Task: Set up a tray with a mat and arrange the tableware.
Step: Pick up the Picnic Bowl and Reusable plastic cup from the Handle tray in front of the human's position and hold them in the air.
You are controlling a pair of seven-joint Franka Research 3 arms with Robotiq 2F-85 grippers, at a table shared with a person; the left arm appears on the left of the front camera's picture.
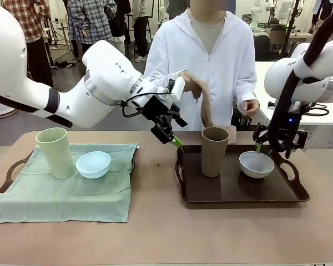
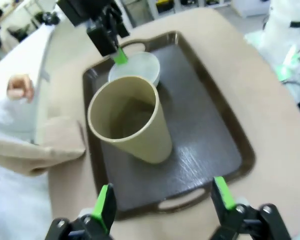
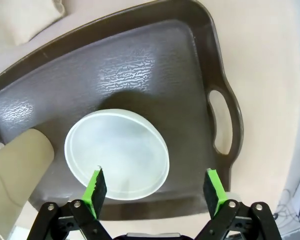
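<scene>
- Nearest us, the green mat (image 1: 61, 197) carries the green cup (image 1: 55, 152) and blue bowl (image 1: 93, 164), well left of our fingers (image 1: 177, 142).
- Our left gripper (image 2: 162, 200) hangs spread and empty, the brown cup (image 2: 132, 125) just ahead of its fingers on the bare tray (image 2: 210, 145).
- Our right gripper (image 3: 155, 192) is spread too, the whitish bowl (image 3: 117, 152) just beyond its tips; we judge both must come off for a mat.

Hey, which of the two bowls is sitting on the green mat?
The light blue bowl, beside the pale green cup; the whitish bowl sits on the bare brown tray.
</scene>
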